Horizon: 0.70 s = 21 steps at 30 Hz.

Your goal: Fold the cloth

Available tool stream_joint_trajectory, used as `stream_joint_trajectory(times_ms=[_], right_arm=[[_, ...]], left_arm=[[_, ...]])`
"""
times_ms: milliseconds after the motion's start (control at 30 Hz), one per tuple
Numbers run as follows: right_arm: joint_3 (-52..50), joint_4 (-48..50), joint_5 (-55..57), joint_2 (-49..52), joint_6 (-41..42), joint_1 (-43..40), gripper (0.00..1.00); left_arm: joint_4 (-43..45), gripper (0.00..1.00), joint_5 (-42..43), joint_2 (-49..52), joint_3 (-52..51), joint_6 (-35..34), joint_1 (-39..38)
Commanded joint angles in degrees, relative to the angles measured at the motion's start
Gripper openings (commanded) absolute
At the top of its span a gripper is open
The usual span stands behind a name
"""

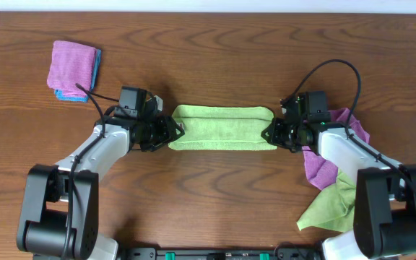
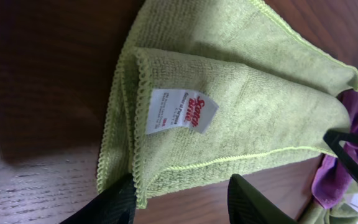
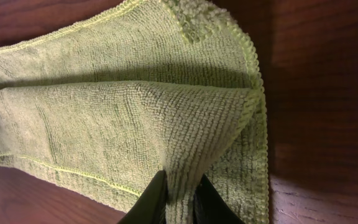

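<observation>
A light green cloth [image 1: 222,128] lies folded into a long strip at the table's middle. My left gripper [image 1: 170,131] is at its left end, open, with the cloth's corner [image 2: 166,180] lying between the fingers [image 2: 182,202]; a white label [image 2: 180,111] shows on the top layer. My right gripper [image 1: 274,133] is at the right end, shut on a pinch of the cloth's top layer [image 3: 185,143], which rises in a ridge to the fingers [image 3: 180,198].
A folded pink cloth on a blue one [image 1: 74,68] lies at the far left. A purple cloth [image 1: 322,162] and another green cloth [image 1: 334,206] lie in a heap under my right arm. Dark wooden table [image 1: 215,65].
</observation>
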Motion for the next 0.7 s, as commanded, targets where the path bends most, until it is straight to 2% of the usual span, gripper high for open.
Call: stream_joint_trajectory(times_ms=[0, 300, 567, 600, 667], right_arm=[[0.87, -0.09, -0.44, 0.28, -0.2, 0.0, 0.13], [0.87, -0.09, -0.46, 0.28, -0.17, 0.0, 0.13], [0.87, -0.07, -0.44, 0.28, -0.17, 0.0, 0.13], [0.87, -0.07, -0.46, 0.28, -0.17, 0.0, 0.12], [0.87, -0.07, -0.46, 0.28, -0.17, 0.0, 0.11]], left_arm=[[-0.04, 0.49, 2.32, -1.07, 1.29, -0.33, -0.02], [-0.81, 0.49, 3.54, -1.07, 1.29, -1.79, -0.02], [-2.97, 0.49, -1.7, -1.05, 1.27, -1.73, -0.26], [-3.41, 0.48, -2.64, -1.03, 1.27, -1.73, -0.31], [-3.48, 0.4, -2.89, -1.03, 1.27, -1.53, -0.31]])
